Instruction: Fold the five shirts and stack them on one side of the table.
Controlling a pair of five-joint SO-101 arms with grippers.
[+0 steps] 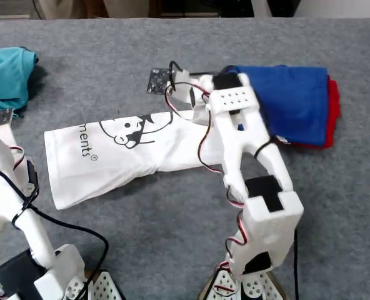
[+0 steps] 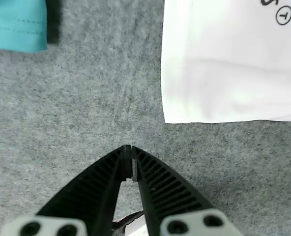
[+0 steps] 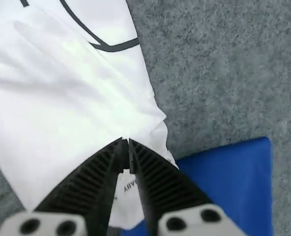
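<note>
A white shirt (image 1: pixel 119 153) with a black cartoon print lies folded into a long strip across the middle of the table. My right gripper (image 3: pixel 126 142) is at its collar end, beside the blue shirt (image 3: pixel 234 187); its fingers are shut and seem to pinch the white fabric's edge. The blue shirt (image 1: pixel 291 103) lies folded on a red shirt (image 1: pixel 333 106) at the back right. A teal shirt (image 1: pixel 7 75) is bunched at the back left. My left gripper (image 2: pixel 130 152) is shut, empty, over bare felt just off the white shirt's corner (image 2: pixel 185 115).
The grey felt table (image 1: pixel 172 237) is bare along the front and between the teal and white shirts. My right arm (image 1: pixel 247 156) crosses the white shirt's right end. The table's back edge runs along the top of the high view.
</note>
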